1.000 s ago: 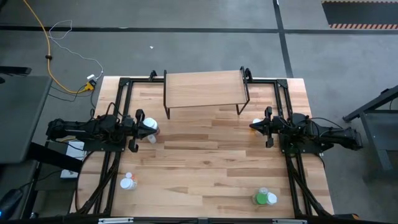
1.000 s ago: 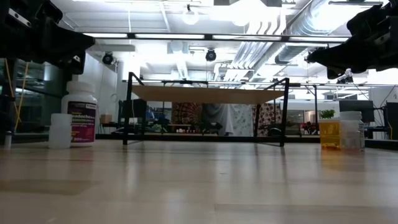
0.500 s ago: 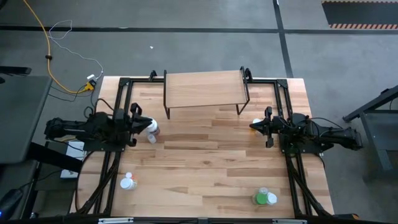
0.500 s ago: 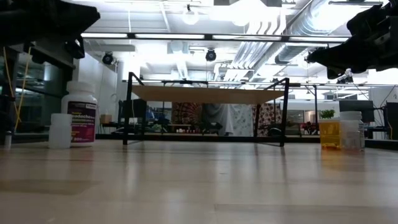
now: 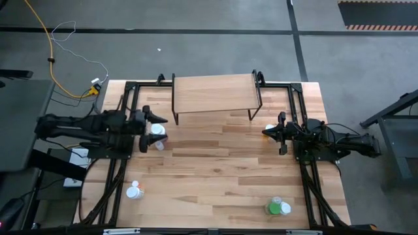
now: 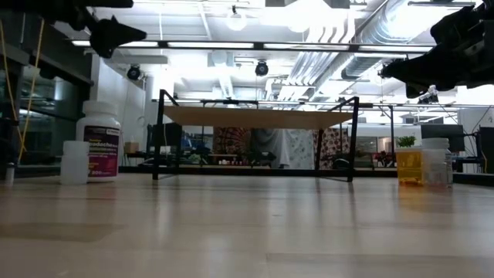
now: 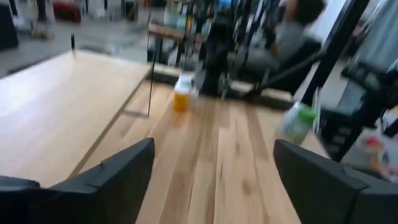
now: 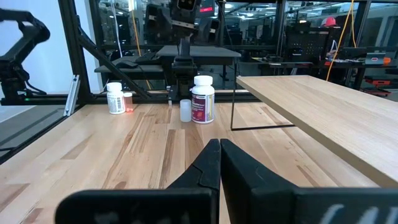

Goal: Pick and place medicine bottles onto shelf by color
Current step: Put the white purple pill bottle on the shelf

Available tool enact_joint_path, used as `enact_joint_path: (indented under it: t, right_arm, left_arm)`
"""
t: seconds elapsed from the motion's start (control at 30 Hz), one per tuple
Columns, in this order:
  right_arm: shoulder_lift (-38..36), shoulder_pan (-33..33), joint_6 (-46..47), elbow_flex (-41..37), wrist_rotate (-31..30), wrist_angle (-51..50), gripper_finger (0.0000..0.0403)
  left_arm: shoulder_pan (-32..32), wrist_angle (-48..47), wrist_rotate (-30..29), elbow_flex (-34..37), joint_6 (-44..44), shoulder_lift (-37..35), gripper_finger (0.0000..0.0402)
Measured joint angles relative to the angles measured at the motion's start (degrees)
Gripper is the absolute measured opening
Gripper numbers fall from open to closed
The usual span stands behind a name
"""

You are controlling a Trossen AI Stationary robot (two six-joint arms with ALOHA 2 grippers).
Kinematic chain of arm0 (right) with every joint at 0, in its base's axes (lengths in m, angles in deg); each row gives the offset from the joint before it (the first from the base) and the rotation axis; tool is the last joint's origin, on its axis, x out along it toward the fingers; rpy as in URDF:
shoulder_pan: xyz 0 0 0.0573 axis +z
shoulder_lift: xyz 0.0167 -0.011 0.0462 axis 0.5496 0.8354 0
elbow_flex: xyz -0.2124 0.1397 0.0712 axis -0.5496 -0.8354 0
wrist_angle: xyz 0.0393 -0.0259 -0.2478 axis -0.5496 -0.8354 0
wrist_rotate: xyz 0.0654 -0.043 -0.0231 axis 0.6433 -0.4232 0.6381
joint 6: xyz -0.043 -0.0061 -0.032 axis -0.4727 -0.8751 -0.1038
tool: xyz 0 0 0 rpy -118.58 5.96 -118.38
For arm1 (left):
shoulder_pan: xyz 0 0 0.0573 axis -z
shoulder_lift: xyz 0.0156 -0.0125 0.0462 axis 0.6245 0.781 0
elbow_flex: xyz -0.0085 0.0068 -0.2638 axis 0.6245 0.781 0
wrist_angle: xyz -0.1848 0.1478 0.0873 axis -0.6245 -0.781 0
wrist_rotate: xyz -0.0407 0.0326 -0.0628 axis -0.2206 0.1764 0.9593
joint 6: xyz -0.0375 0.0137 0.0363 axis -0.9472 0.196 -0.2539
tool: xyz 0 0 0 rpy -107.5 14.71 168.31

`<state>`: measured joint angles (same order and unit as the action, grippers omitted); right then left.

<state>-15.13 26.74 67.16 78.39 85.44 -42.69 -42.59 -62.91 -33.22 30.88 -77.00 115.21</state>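
My left gripper hangs open, high above two white medicine bottles at the table's left: a tall one with a magenta label and a small plain one. Both stand upright on their bases. My right gripper is shut and empty, raised beside an orange bottle at the table's right. The shelf stands on its black legs at the far middle, its top bare. A green bottle stands near the front right, and a white bottle with a small reddish one near the front left.
Black frame rails run along the table's left and right sides under both arms. Bare wood lies between the arms and in front of the shelf. A yellow cable lies on the floor beyond the far left corner.
My left gripper has opened wide from shut. It has risen above the two white bottles, which have stayed where they were.
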Motion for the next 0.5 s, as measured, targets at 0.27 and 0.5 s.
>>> enact_joint_path:
  t: [0.27,0.5]
  right_arm:
    - [0.0,0.0,0.0,0.0,0.0,0.0,0.0]
    - [0.0,0.0,0.0,0.0,0.0,0.0,0.0]
  left_arm:
    - [0.0,-28.6,-10.8,-15.2,-4.5,11.8,0.0335]
    - [-1.4,-44.0,-16.0,-19.8,-20.4,20.7,0.0335]
